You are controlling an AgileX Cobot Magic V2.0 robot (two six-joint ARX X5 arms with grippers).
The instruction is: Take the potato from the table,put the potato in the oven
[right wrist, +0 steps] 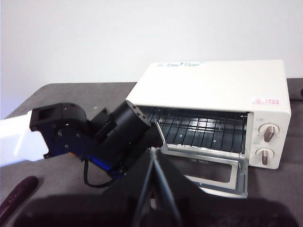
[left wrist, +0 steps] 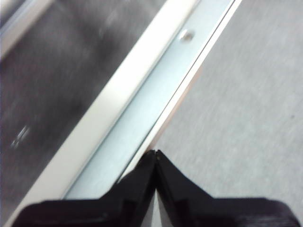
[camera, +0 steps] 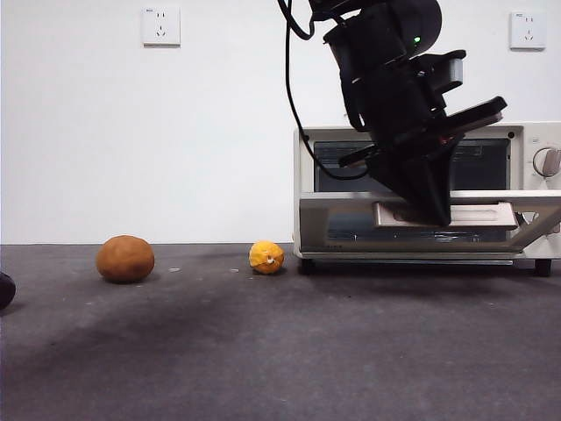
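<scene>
L gripper [camera: 429,210] jaws together, at half-open oven [camera: 535,189] door's edge. R gripper [right wrist: 154,151] jaws together, up high. Potato [camera: 125,259] on table [camera: 280,351] nr far edge.

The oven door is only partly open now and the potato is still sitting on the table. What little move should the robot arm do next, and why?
Probably keep pushing down with the left gripper on the cream-white boxy toaster oven's half-lowered glass door. The door is only partly lowered, the gripper's fingers are shut and empty, and the potato sits untouched on the dark grey matte table, far to the side.
</scene>
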